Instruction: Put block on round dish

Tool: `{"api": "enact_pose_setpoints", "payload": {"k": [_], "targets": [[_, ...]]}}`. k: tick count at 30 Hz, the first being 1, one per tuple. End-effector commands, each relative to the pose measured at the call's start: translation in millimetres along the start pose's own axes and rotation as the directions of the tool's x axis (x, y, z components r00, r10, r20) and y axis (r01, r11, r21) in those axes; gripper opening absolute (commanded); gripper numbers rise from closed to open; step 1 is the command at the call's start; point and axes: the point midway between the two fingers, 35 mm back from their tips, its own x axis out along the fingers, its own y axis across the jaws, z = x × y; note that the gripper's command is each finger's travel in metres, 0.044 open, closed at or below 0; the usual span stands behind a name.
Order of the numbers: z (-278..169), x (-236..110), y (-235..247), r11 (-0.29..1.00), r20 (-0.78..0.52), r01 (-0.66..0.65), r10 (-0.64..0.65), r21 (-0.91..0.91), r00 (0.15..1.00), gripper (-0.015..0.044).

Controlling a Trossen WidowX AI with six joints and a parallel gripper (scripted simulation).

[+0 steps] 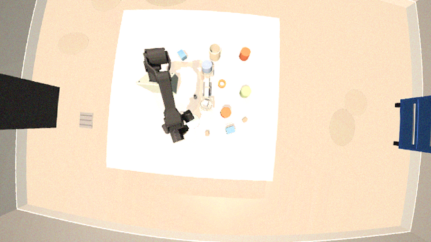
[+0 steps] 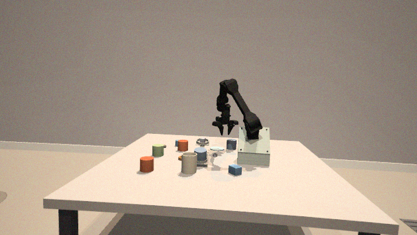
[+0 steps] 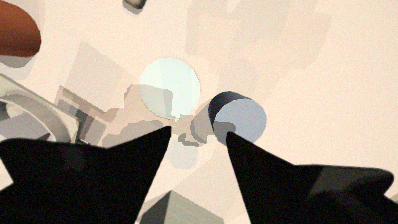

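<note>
While the gripper (image 3: 197,132) hangs empty, fingers apart, one cup (image 3: 237,117) stands off the balance (image 1: 207,88) just beside the dish (image 3: 170,87), so the block, which I can't pick out, remains to be fetched and plated.

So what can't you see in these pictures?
The block: not made out in any view; the balance's bare end is too small and washed out in the top view.
Inside the cup on the balance: hidden by its own wall.
Balance in the wrist view: cut off by the left edge and the open gripper's fingers.
</note>
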Motion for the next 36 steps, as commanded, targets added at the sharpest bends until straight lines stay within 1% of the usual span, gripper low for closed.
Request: {"api": "enact_pose_setpoints", "payload": {"k": [1, 9, 17, 27, 36], "targets": [[2.8, -5.8, 11.7, 0.991, 0.009, 0.002, -0.001, -0.136, 1.000, 0.0260], [4.6, -12.3, 33.9, 0.917, 0.015, 0.006, 0.000, -0.399, 1.000, 0.0260], [4.8, -18.0, 57.1, 0.775, 0.019, 0.011, 0.001, -0.632, 1.000, 0.0260], [2.4, -24.1, 87.7, 0.524, 0.023, 0.017, 0.005, -0.852, 1.000, 0.0260], [-2.0, -28.0, 113.8, 0.243, 0.021, 0.018, 0.010, -0.970, 1.000, 0.0260]]}}
